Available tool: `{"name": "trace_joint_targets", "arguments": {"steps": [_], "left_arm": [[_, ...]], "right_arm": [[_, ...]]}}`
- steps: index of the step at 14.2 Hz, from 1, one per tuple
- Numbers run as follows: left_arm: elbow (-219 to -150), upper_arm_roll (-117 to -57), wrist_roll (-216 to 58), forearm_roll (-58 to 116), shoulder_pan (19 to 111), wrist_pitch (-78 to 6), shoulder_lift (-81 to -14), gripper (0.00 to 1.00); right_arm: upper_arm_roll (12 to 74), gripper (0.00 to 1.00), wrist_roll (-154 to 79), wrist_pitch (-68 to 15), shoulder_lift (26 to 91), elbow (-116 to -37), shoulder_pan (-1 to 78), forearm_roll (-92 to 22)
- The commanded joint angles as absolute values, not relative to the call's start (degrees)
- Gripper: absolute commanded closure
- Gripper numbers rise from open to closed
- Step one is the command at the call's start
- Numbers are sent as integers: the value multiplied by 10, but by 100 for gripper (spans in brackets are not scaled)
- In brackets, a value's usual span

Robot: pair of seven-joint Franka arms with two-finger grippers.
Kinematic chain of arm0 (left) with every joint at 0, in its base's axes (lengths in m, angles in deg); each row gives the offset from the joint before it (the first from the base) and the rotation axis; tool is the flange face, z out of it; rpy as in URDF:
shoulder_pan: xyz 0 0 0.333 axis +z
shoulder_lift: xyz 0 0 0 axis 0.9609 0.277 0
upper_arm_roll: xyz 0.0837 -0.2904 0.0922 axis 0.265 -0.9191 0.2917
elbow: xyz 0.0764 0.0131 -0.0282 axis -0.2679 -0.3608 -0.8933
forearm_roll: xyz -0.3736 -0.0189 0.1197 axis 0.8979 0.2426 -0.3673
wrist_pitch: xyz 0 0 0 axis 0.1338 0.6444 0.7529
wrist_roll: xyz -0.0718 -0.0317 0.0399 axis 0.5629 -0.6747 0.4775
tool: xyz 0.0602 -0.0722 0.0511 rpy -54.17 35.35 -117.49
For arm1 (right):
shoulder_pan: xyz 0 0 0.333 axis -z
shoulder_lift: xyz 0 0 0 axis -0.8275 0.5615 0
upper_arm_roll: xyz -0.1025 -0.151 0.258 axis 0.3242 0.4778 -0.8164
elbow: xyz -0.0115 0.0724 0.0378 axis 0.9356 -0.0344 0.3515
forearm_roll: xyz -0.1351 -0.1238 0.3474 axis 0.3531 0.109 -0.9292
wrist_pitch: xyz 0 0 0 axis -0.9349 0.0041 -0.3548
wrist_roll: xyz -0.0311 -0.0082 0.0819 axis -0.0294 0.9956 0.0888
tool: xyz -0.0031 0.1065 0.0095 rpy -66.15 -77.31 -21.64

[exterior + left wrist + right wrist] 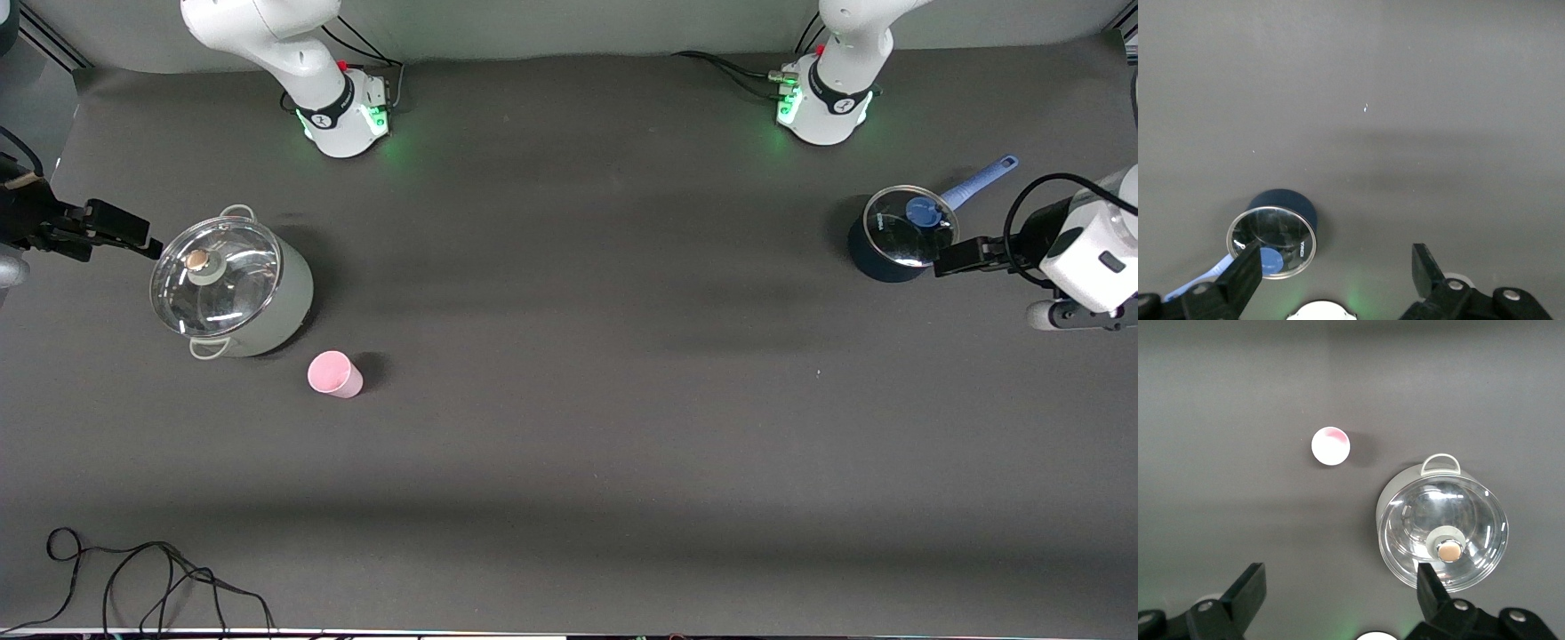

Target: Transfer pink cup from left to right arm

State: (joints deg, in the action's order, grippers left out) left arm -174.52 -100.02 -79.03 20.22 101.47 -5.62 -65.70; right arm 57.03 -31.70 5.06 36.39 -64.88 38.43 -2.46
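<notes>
Both hands (left hand (1335,270), right hand (1341,590)) are spread wide and empty; the pink cup (334,374), upright just beside the lidded pot (233,289), should be gripped low.

A dark grey mat (569,267) covers the table, with a pale wall (578,22) along one edge.
</notes>
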Motion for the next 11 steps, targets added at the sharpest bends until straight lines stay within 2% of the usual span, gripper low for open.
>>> {"name": "trace_joint_targets", "arguments": {"steps": [1,6,7,9,11], "left_arm": [[-1771,-1003,-799,178,1008,-85,-682,0],[-1822,-996,-763,185,1006,-133,-720,0],[-1820,-968,-762,186,986,-133,-721,0],[-1817,-862,-756,187,882,-132,-721,0],[-1810,-774,-729,188,792,-128,-719,0]], "right_arm": [[573,0,-328,65,369,-633,379,-12],[559,0,-330,64,362,-644,407,-6],[523,0,-331,64,360,-645,440,-5],[441,0,-331,64,353,-649,523,-5],[411,0,-330,64,348,-656,550,-4]]}}
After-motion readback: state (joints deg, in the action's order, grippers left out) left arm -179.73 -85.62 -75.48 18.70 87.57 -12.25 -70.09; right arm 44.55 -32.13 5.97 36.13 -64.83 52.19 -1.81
